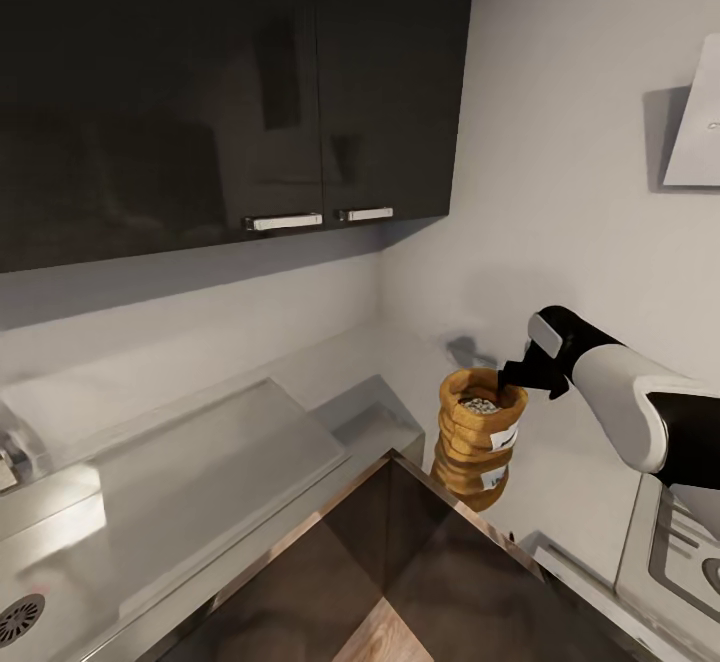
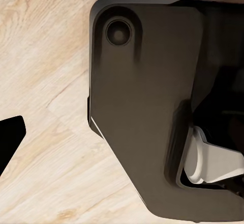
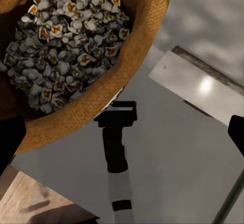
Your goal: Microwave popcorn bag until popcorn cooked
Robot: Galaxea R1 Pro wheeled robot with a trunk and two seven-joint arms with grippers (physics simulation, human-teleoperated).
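The tan popcorn bag (image 1: 478, 442) stands on the pale countertop (image 1: 400, 382) close to its inner corner, upright with its mouth open. Pale popcorn (image 3: 66, 41) fills it to just under the rolled rim (image 3: 122, 76). My right gripper (image 1: 512, 377) hovers at the rim's right side. It is open: its two black fingertips (image 3: 7, 142) stand far apart, one by the rim and the other well clear of the bag. My left gripper (image 2: 122, 137) hangs low over the wooden floor beside the robot's dark base (image 2: 147, 107), one black fingertip (image 2: 10, 137) far out to the side. The microwave is out of view.
Dark wall cabinets (image 1: 230, 92) hang over the counter. A raised steel slab (image 1: 200, 452) and a sink with a drain (image 1: 20, 620) lie to the left. A hob's edge (image 1: 685, 552) and a white hood (image 1: 695, 132) are at the right. Dark cabinet fronts (image 1: 400, 562) lie below.
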